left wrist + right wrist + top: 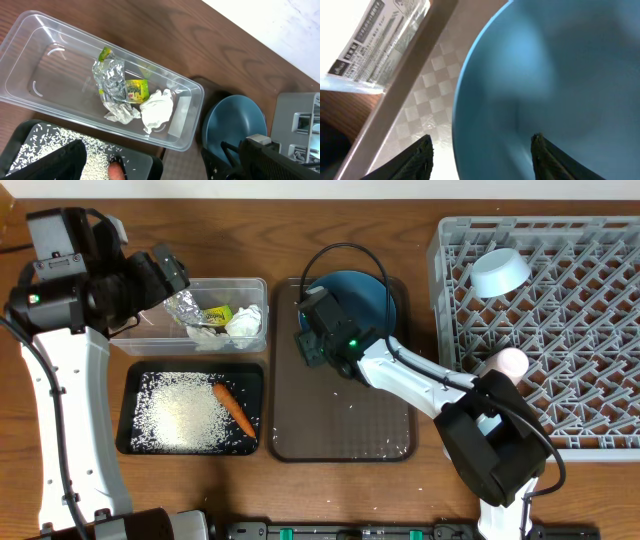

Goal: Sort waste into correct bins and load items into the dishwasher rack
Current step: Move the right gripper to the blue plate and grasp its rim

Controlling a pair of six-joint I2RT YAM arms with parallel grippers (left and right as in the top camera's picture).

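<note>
The clear tub (pixel 250 285) holds crumpled foil (pixel 112 80), the yellow-green wrapper (pixel 136 90) and white tissue (pixel 157 109). The black tray (pixel 130 410) holds rice (pixel 185 415) and the carrot (pixel 235 408). The dark-blue plate (pixel 370 295) lies at the far end of the brown serving tray. My right gripper (pixel 482 160) is open, its fingers straddling the plate's left rim (pixel 545 75). My left gripper (pixel 135 170) is open and empty, above the clear tub. The pale-blue bowl (pixel 500 270) and pink cup (pixel 507 363) are in the grey rack (pixel 590 330). The chopsticks are out of view.
The brown serving tray (pixel 340 420) lies between the bins and the rack, with a few rice grains on it. The right arm reaches from the front right across the rack's near-left corner. The left arm reaches in from the table's front edge.
</note>
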